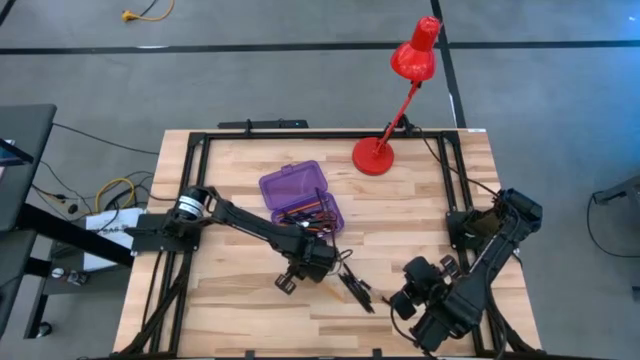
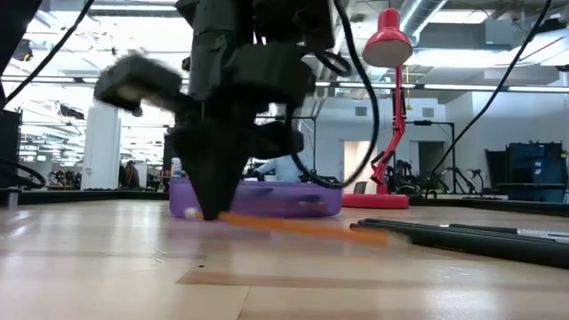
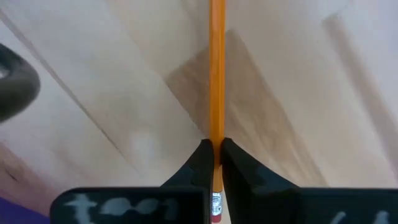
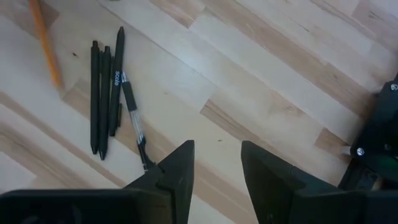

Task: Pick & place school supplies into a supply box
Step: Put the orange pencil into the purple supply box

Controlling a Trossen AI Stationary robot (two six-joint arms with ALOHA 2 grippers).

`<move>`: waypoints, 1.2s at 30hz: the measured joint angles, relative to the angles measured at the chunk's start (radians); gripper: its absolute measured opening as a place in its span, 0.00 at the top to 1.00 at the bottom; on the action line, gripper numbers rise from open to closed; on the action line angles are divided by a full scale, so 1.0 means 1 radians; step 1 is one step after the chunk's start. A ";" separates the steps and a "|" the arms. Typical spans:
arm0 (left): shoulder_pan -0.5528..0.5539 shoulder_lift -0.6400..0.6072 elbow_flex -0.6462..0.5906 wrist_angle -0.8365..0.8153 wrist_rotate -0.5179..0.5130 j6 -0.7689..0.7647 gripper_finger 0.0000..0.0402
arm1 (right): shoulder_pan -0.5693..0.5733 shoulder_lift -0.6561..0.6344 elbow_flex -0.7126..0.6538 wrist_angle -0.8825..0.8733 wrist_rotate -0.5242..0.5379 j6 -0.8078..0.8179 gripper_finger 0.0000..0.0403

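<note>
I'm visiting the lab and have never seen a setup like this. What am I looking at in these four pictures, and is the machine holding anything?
It is a robot with two dark arms at a wooden table, each ending in a two-finger gripper. One picture looks straight down, one looks level across the tabletop, and two come from cameras on the arms' wrists. The left gripper is shut on an orange pencil held just above the wood, just in front of the purple supply box, which stands open with some supplies inside. The right gripper waits open over bare wood near a cluster of black pens. A red desk lamp stands at the back.
</note>
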 joint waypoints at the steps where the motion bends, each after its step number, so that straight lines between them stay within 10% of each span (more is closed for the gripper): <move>1: 0.007 -0.007 0.006 0.001 0.022 0.004 1.00 | 0.000 0.000 0.000 0.000 0.000 -0.001 0.69; 16: 0.170 -0.055 0.040 -0.097 0.554 0.046 1.00 | 0.006 0.000 0.000 0.000 0.003 -0.010 0.69; 36: 0.482 -0.075 0.223 -0.369 0.254 0.175 1.00 | -0.003 0.000 0.000 0.000 0.007 -0.035 0.69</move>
